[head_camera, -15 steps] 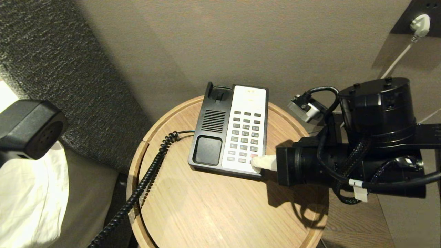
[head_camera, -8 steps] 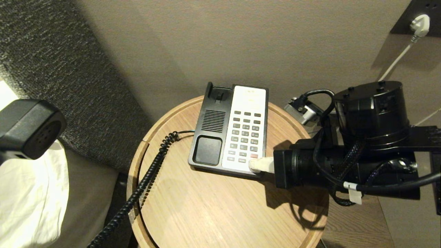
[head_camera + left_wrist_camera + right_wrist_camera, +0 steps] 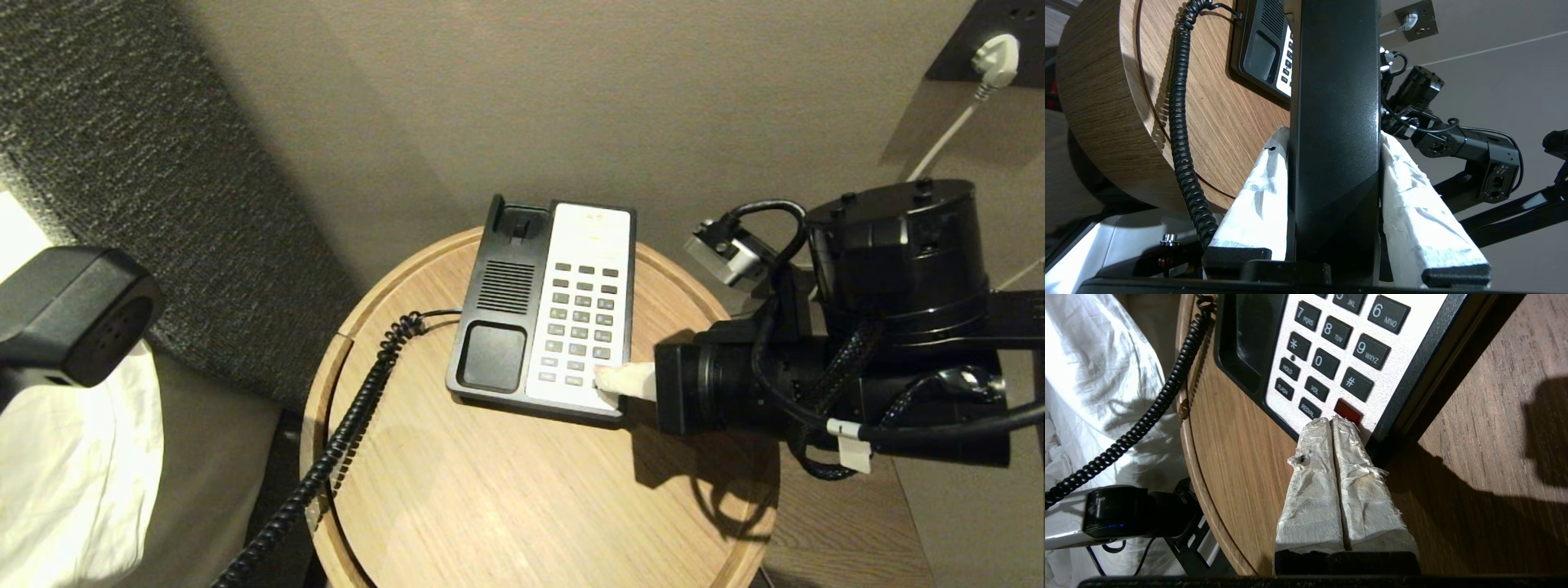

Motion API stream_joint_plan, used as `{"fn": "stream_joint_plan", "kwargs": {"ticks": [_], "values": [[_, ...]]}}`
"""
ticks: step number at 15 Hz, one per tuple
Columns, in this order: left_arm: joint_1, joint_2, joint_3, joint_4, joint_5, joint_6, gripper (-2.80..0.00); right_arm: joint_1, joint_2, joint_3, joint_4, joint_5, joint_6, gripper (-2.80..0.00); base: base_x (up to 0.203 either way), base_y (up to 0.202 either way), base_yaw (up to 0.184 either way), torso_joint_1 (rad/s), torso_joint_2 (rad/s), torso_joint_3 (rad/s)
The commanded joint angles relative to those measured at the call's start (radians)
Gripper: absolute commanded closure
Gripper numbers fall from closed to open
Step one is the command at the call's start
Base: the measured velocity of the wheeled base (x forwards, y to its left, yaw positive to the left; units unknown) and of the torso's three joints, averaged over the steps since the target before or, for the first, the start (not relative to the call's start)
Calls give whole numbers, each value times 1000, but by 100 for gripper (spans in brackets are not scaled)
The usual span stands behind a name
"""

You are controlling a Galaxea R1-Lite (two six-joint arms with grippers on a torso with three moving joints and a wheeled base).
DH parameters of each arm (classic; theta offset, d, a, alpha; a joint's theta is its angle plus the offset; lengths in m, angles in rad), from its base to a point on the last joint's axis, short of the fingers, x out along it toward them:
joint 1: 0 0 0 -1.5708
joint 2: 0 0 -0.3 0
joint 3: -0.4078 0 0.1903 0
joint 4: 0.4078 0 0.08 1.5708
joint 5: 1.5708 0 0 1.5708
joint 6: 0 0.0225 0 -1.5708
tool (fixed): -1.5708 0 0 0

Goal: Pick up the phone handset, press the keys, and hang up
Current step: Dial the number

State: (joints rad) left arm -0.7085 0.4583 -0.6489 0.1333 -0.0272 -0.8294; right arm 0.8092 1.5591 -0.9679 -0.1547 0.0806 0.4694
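Head, left wrist and right wrist views of a telephone task on a round wooden bench [image 3: 506, 498]. The phone base [image 3: 543, 306], black with a white keypad panel, lies on the far half of the bench, its cradle vacant. The phone handset [image 3: 1335, 122] is off the base, held out past the bench's left edge above white bedding [image 3: 73, 474]; only its perforated end [image 3: 77, 314] shows in the head view. The left end effector [image 3: 1333, 141] is closed on the handset's middle, its two white-wrapped fingers [image 3: 1257, 200] pressed against opposite sides of the black bar. A black coiled cord [image 3: 351, 425] runs from the left side of the base across the bench and over its near-left edge. The right end effector [image 3: 1332, 421] reaches in from the right, its two wrapped fingers [image 3: 1314, 490] pressed together with nothing between them. Their tips rest on the near right corner of the keypad, touching the panel just beside the red key [image 3: 1348, 411] and the REDIAL key [image 3: 1309, 408]. A white plug [image 3: 996, 57] sits in a wall socket at far right.
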Motion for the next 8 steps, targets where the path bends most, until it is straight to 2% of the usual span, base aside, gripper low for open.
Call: {"fn": "stream_joint_plan", "kwargs": {"ticks": [1, 5, 8], "values": [[0, 2, 3, 0, 0, -5, 0, 1, -24, -3, -1, 4, 3, 0, 0, 0, 0, 0, 0, 0], [0, 15, 7, -4, -4, 17, 0, 0, -57, 8, 7, -1, 8, 0, 0, 0, 0, 0, 0, 0], [18, 73, 14, -4, -67, 152, 0, -2, -92, 9, 13, -39, 15, 0, 0, 0, 0, 0, 0, 0]]}}
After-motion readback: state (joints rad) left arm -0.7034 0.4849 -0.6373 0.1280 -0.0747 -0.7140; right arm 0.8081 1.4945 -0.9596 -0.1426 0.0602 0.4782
